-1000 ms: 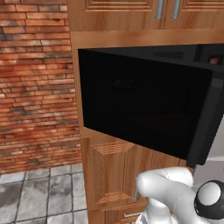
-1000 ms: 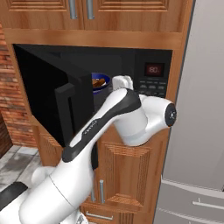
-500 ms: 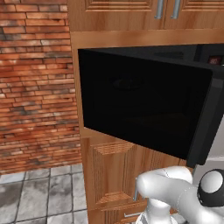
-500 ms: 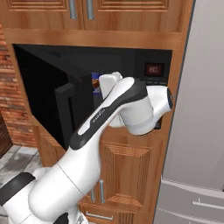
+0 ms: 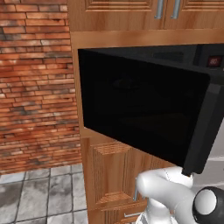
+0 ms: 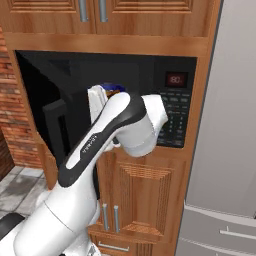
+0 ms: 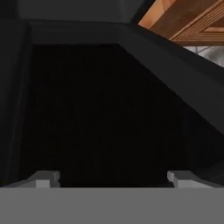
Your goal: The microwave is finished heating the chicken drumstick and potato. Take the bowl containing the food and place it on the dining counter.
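Observation:
The microwave (image 6: 150, 75) stands built into wooden cabinets, its black door (image 5: 144, 109) swung partly open to the left. My arm reaches into the dark cavity in the right base view. A sliver of the dark blue bowl (image 6: 114, 88) shows just above my wrist; the chicken drumstick and potato are hidden behind the arm. In the hand view my gripper (image 7: 113, 178) is open, its fingertips (image 7: 47, 177) far apart with nothing between them, facing the black inner side of the microwave door. The dining counter is out of view.
The keypad panel (image 6: 174, 122) and red display (image 6: 176, 79) sit right of the cavity. A grey fridge (image 6: 225, 150) stands further right. A brick wall (image 5: 35, 87) and grey tiled floor (image 5: 39, 197) lie left. Wooden cabinet doors (image 6: 140, 195) are below.
My arm has swung further into the microwave opening, and the hand has moved left and now covers most of the bowl and its food. The door has swung a little further open; the base has not moved.

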Controlling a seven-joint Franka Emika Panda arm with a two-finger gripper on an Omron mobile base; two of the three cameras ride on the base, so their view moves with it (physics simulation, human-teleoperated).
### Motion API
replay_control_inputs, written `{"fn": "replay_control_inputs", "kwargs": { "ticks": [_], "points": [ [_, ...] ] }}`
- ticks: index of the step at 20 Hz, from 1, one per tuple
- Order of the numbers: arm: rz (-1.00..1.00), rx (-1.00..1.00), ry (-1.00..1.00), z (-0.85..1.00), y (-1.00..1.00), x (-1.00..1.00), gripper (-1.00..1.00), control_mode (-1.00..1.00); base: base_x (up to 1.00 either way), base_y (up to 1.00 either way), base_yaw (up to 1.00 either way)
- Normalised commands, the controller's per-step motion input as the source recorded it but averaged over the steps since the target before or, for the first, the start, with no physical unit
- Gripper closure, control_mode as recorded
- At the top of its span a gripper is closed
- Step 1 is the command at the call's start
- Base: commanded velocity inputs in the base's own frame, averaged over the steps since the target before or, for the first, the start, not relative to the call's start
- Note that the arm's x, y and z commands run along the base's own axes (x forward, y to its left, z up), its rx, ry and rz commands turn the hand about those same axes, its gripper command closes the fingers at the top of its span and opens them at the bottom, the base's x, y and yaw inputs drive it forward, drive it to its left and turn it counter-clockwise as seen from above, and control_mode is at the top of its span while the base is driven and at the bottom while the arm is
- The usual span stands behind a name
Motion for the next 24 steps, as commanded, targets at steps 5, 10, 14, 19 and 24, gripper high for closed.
{"fn": "replay_control_inputs", "kwargs": {
  "ticks": [5, 10, 14, 19, 24],
  "points": [
    [0.15, 0.04, 0.00, 0.00, 0.96, -0.65, -1.00, -1.00, 0.00, 0.00, 0.00],
    [0.09, 0.07, 0.00, 0.00, 1.00, -0.51, -1.00, -1.00, 0.00, 0.00, 0.00],
    [0.00, 0.08, -0.08, 0.00, 1.00, -0.46, -1.00, -1.00, 0.00, 0.00, 0.00],
    [-0.01, 0.07, -0.11, 0.00, 1.00, -0.08, -1.00, -1.00, 0.00, 0.00, 0.00],
    [-0.05, 0.00, -0.05, 0.00, 0.70, 0.00, -1.00, -1.00, 0.00, 0.00, 0.00]
  ]
}}
